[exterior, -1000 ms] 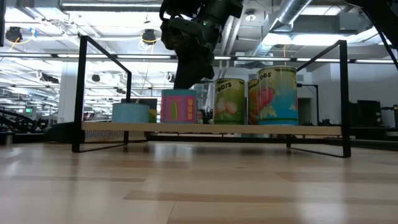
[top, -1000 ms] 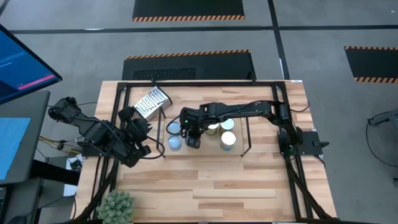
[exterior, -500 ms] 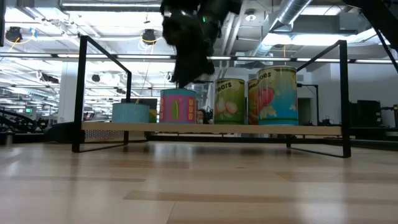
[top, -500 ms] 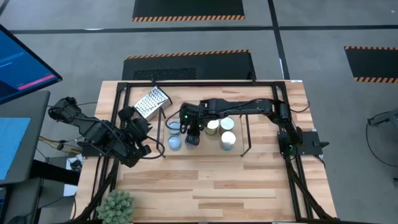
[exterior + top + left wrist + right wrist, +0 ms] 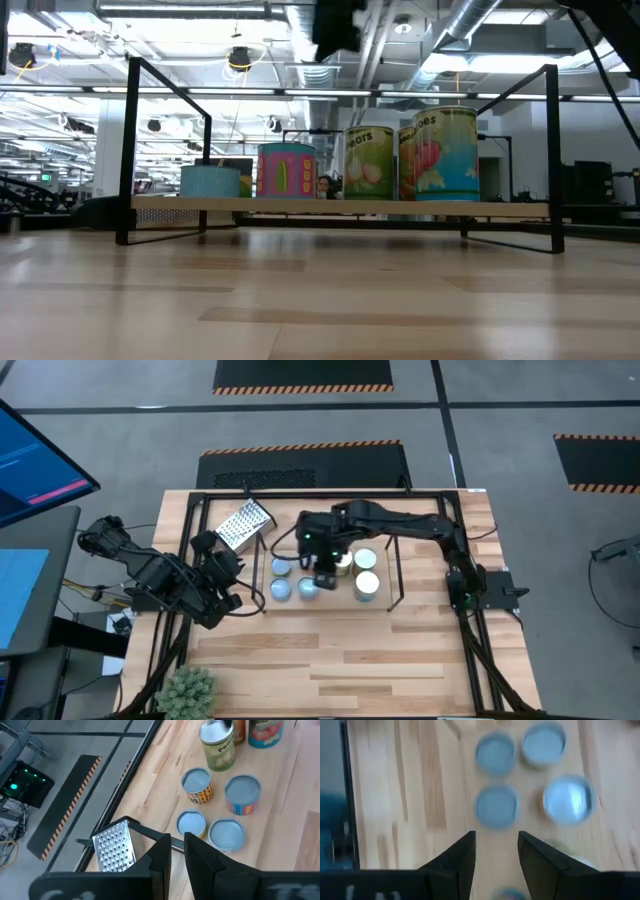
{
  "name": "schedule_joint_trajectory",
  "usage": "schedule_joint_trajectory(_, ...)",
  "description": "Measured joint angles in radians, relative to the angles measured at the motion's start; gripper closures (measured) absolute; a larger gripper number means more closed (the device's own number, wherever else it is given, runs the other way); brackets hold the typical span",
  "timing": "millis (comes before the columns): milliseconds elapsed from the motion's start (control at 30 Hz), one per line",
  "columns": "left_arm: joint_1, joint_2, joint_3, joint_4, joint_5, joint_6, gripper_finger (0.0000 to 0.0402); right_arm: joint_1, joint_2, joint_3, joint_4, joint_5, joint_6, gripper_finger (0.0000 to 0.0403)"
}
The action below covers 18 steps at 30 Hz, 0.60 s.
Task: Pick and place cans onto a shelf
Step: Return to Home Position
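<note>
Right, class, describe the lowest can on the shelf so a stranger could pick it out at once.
Find the shelf, the black wire frame over a wooden board on the table. In the low view, the lowest can stands at the row's left end, beside a pink can. It alone is squat and pale blue.

- The cans (image 5: 445,155) fill the left and middle of the shelf (image 5: 500,209); its board is bare past the tallest can.
- The right gripper (image 5: 322,572) hangs over the cans, well above their lids.
- The grater (image 5: 245,525) and the left arm (image 5: 170,580) flank the shelf's left end.
- The table's (image 5: 330,660) front half is bare but for a green plant at its left corner.
</note>
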Motion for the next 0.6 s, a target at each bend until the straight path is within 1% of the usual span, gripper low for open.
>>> schedule_joint_trajectory(67, 0.000, 0.000, 0.000, 0.000, 0.003, 0.001, 0.0359, 0.004, 0.002, 0.054, -0.113, 0.002, -0.064, 0.0233)
schedule_joint_trajectory(100, 0.000, 0.000, 0.000, -0.001, 0.013, 0.001, 0.0359, 0.002, -0.010, 0.053, -0.139, 0.000, -0.081, 0.0233)
schedule_joint_trajectory(133, 0.000, 0.000, 0.001, -0.005, 0.035, 0.006, 0.0359, 0.002, -0.029, 0.032, -0.160, -0.001, -0.058, 0.0232)
schedule_joint_trajectory(200, 0.000, 0.000, 0.001, -0.010, 0.124, 0.045, 0.0359, 0.004, -0.059, 0.020, -0.231, -0.001, 0.035, 0.0232)
schedule_joint_trajectory(233, 0.000, 0.000, 0.001, -0.015, 0.173, 0.079, 0.0359, 0.005, -0.071, 0.020, -0.261, -0.012, 0.035, 0.0231)
schedule_joint_trajectory(300, -0.001, 0.000, 0.000, -0.016, 0.238, 0.100, 0.0359, 0.021, -0.108, 0.013, -0.248, -0.020, 0.031, 0.0232)
schedule_joint_trajectory(433, -0.001, -0.002, 0.000, -0.017, 0.243, 0.096, 0.0359, 0.073, -0.221, 0.013, -0.250, -0.018, 0.066, 0.0234)
schedule_joint_trajectory(500, 0.000, -0.016, 0.009, -0.018, 0.245, 0.088, 0.0359, 0.110, -0.287, 0.012, -0.252, 0.051, 0.092, 0.0234)
schedule_joint_trajectory(600, 0.002, -0.061, 0.043, -0.016, 0.220, 0.006, 0.0359, 0.193, -0.387, 0.013, -0.234, 0.233, 0.116, 0.0233)
